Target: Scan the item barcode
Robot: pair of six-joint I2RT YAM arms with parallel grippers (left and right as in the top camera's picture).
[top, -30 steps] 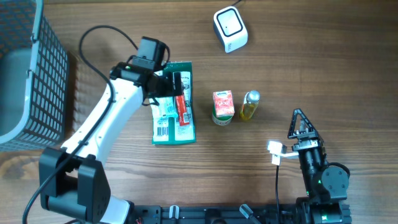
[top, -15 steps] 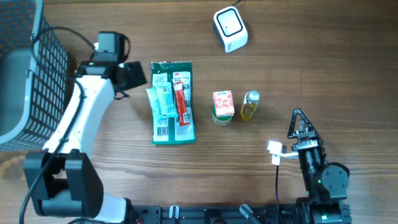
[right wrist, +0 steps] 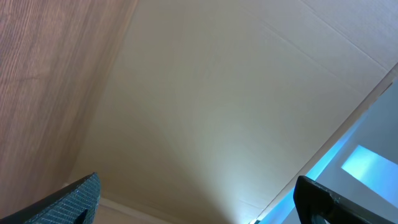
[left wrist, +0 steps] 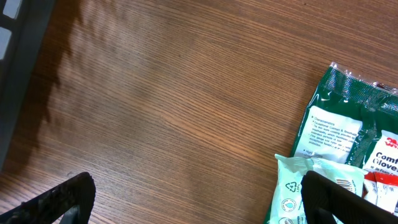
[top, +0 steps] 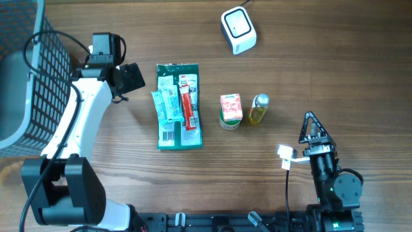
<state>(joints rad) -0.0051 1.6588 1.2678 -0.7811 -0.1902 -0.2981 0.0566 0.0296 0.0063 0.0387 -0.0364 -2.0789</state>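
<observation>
Overhead: I saw wood-grain worktop [top: 322, 71], mesh basket [top: 45, 71] at its left edge; left end effector [top: 134, 77] sat open near green packet [top: 175, 69], right end effector [top: 313, 129] open, empty.

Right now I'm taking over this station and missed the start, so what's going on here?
Nothing is being held. The left gripper hovers open over the table, just left of the green packet, which lies flat. The right gripper sits open at the near edge. The white scanner stands at the far edge.
</observation>
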